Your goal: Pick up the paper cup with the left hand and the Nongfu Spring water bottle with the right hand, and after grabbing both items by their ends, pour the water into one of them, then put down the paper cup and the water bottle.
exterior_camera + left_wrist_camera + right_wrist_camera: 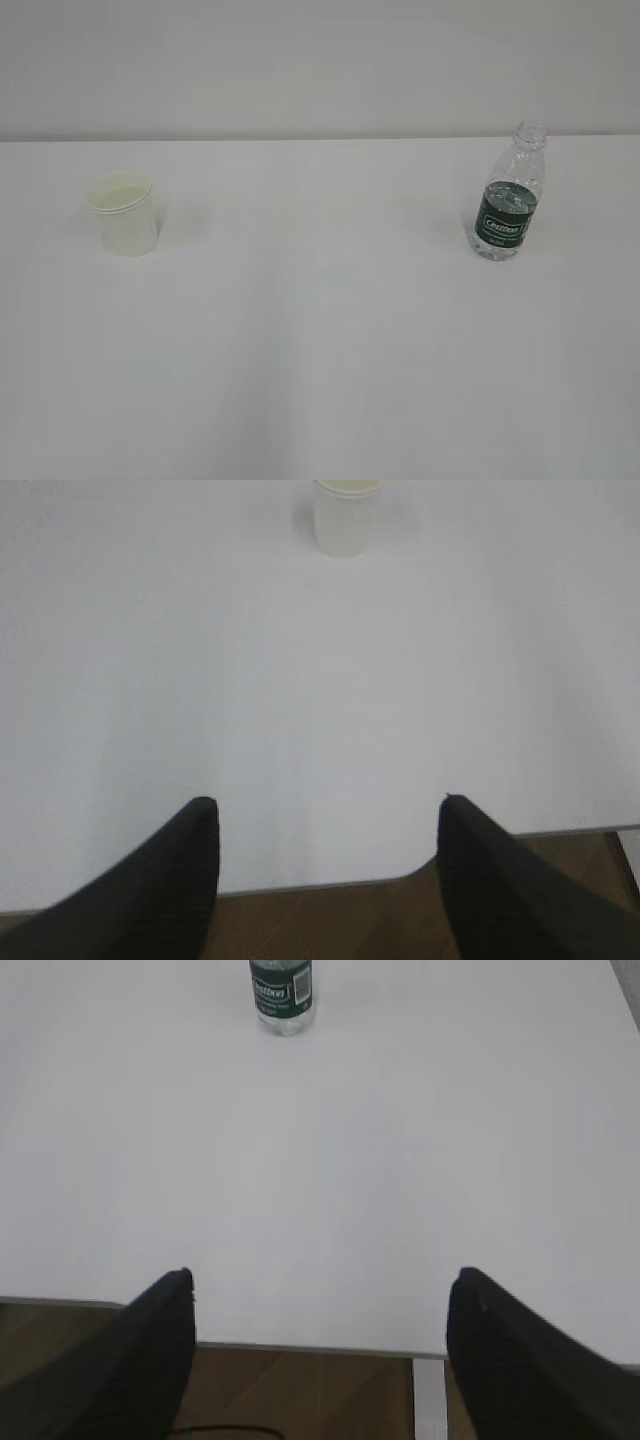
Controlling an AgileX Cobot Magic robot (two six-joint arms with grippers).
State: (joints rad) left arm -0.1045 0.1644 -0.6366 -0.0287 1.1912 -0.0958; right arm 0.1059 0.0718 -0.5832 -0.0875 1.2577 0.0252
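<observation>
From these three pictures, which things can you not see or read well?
- Cup, left wrist view: rim cut off by the top edge, so its inside is hidden.
- Bottle, right wrist view: neck and mouth cut off by the top edge.
- Bottle label, exterior view: lettering too small and blurred to read.
- Both arms: outside the exterior view; the wrist views show only fingertips.

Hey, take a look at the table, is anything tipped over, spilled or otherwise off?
Nothing stands out. The paper cup stands upright on the left of the white table, and the water bottle stands upright on the right, uncapped with water inside. No puddle or wet patch shows. Both pincers hang open near the table's front edge, touching nothing.
</observation>
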